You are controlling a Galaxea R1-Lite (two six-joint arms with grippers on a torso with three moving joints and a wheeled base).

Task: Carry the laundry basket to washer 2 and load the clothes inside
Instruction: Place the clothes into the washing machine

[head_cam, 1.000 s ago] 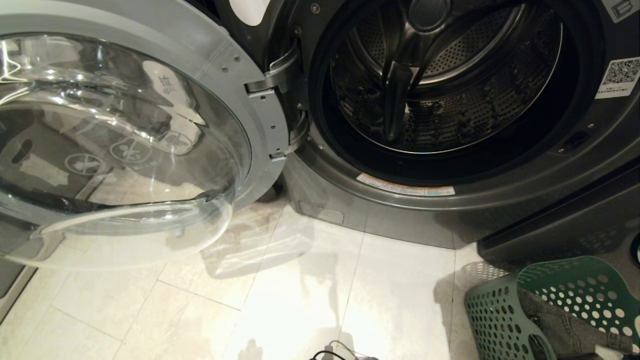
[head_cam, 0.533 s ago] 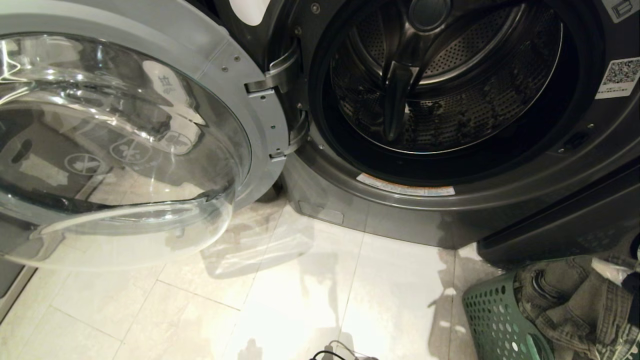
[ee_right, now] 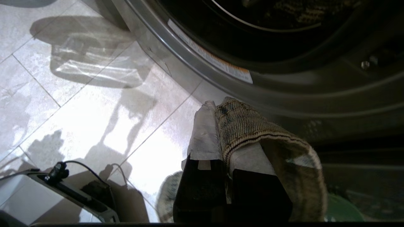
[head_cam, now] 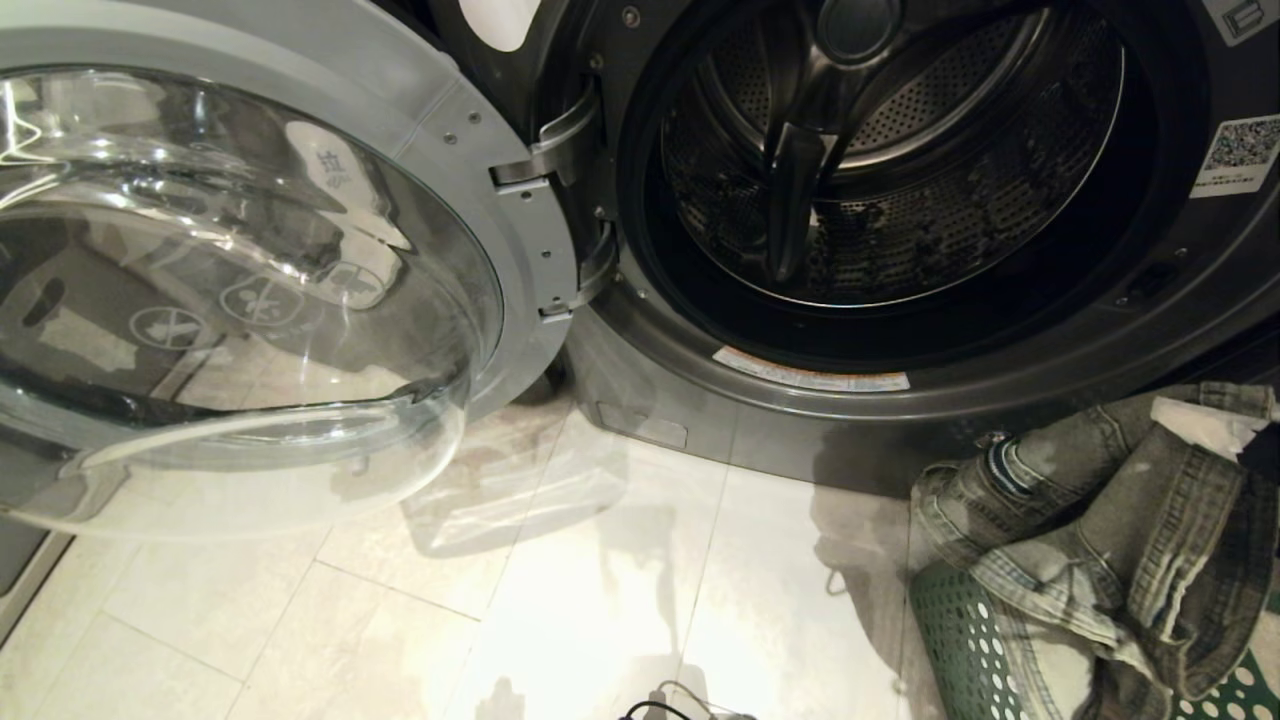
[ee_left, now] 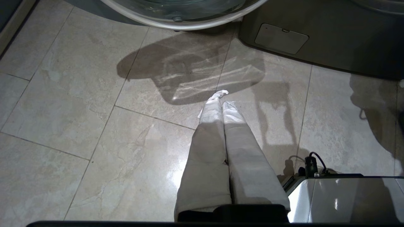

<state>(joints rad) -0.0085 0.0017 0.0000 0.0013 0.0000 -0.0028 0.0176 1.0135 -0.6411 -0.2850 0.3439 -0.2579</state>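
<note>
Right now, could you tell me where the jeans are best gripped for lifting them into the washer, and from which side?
Best to keep the fold already pinched by the right hand. The jeans hang from it over the green basket, so the rest would likely trail freely. I would come from the front, level with the open drum.

laundry room, domestic or shared. evidence: dark grey front-loading washer (head_cam: 1000, 380) with perforated steel drum (head_cam: 900, 170); round glass door (head_cam: 230, 290) swung open; qr-code sticker (head_cam: 1240, 150) on the front panel; pale tiled floor (head_cam: 560, 600); green perforated laundry basket (head_cam: 960, 640) holding denim clothes (head_cam: 1100, 520).
</note>
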